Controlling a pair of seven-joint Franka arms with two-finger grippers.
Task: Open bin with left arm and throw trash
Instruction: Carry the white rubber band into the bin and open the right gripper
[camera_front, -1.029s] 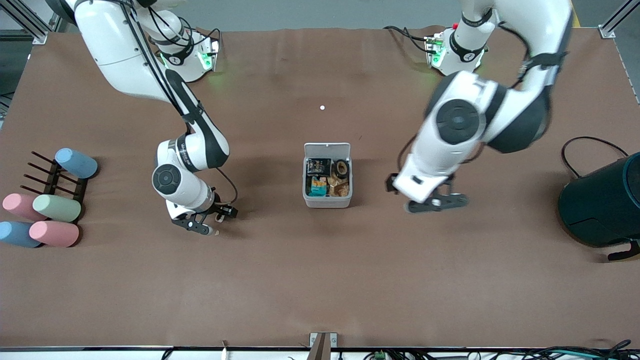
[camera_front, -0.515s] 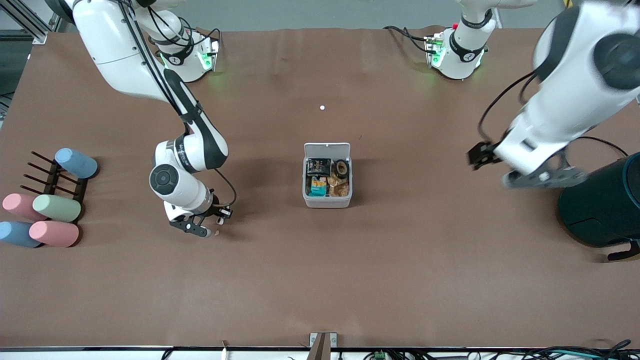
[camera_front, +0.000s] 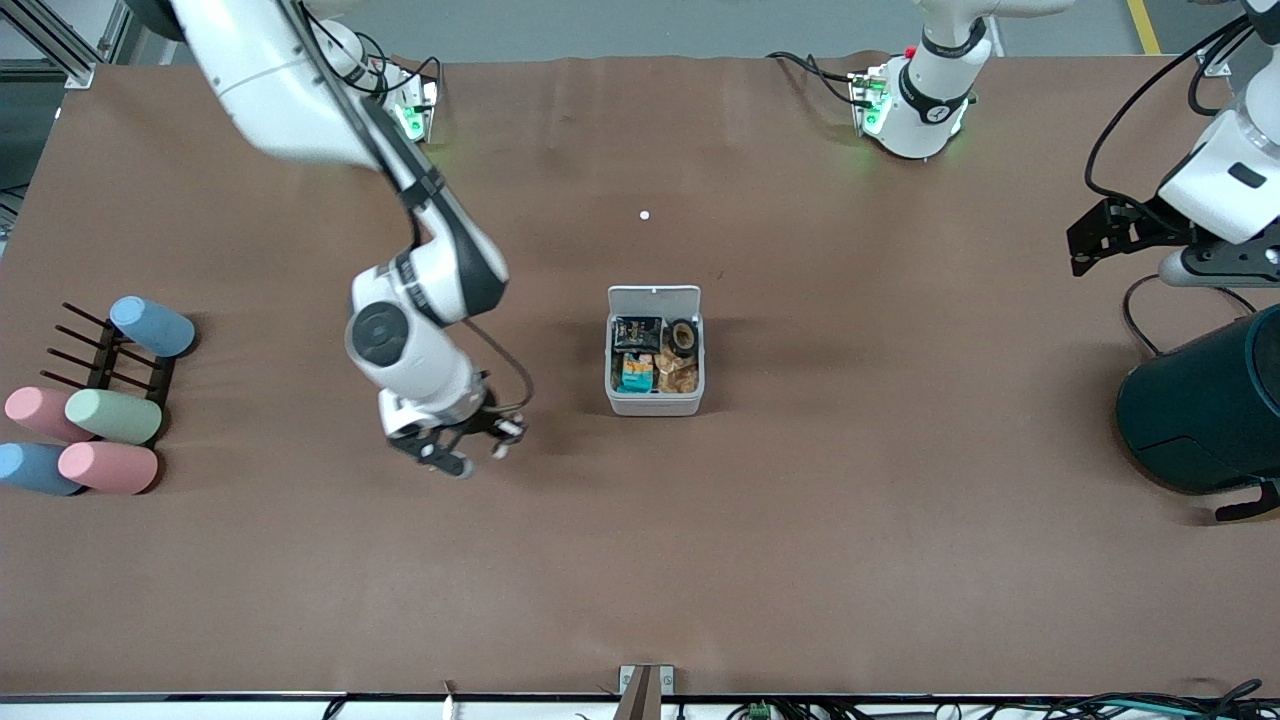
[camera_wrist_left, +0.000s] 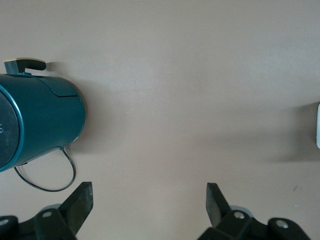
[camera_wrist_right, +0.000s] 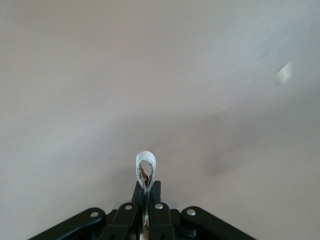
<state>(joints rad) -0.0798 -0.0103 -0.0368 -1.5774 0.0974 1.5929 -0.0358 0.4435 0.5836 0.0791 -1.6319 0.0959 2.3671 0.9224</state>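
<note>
Bin (camera_front: 655, 402): small white square box, lid flipped open, wrappers and a black tape roll (camera_front: 684, 336) inside; pastel cylinders (camera_front: 110, 440) lie well toward the right arm's end, a dark teal container (camera_front: 1200, 420) toward the left arm's end. Right gripper (camera_front: 470, 455), over bare table beside the bin, is pinched tight on a small pale loop (camera_wrist_right: 145, 169). Left gripper (camera_wrist_left: 150, 205) hangs near the teal container, fingers spread wide, holding nothing.

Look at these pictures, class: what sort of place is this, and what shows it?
Probably a robotics lab test bench: two white arms bolted at the edge of a brown-covered table, aluminium framing at the corners, and staged props, a small open bin and pastel cylinders by a rack.
</note>
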